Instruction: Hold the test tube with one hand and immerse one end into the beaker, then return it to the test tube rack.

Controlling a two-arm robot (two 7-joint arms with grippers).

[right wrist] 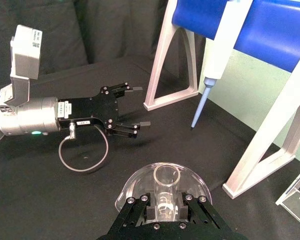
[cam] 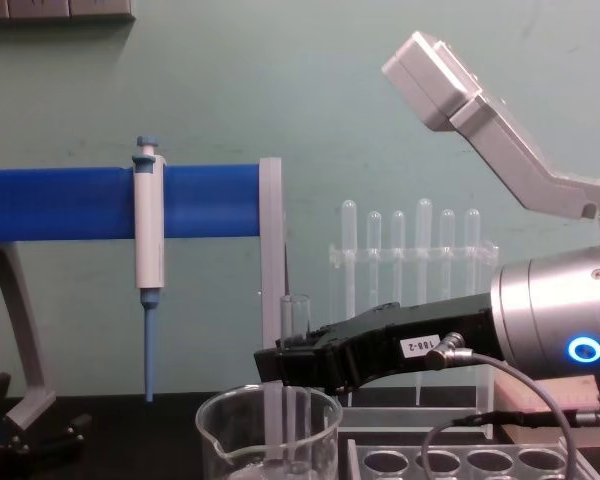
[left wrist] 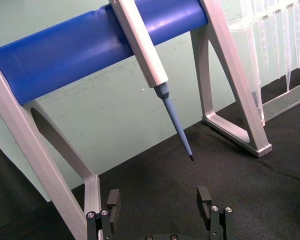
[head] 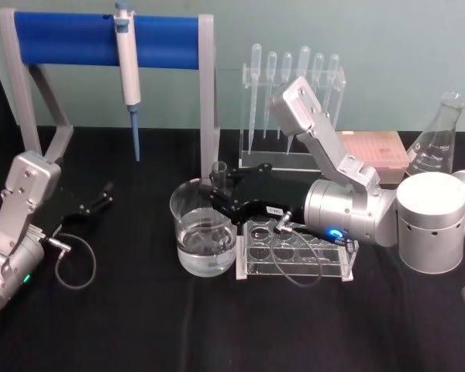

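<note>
While the right gripper (head: pixel 221 190) sits clamped on the test tube (head: pixel 218 172), jaws closed against the glass just below the open rim, the tube stands upright with its lower part down inside the beaker (head: pixel 182 221). Chest view: tube rim pokes up above the black fingers, and the shaft drops past the beaker rim. Clear liquid fills the lower part of the beaker; I cannot tell whether the rounded end is under the surface. Test tube rack (head: pixel 252 263) stands just beside the beaker on the robot's right, under the right wrist, holes facing up. Left gripper (head: pixel 102 198) lies idle over the black table well off to the left, fingers apart, nothing between them.

Handling, as judgement: the tube is thin glass, so light, rigid, brittle and smooth, and slicker once the end is wet. A high grip near the rim suits dipping and keeps the fingers out of the liquid. It also leaves a long free end that could knock the beaker wall or the rack edge. Squeeze firmly without crushing. Lift straight up to clear the rim before carrying across. Lower it plumb into a rack hole and let go only once the bottom is seated.
</note>
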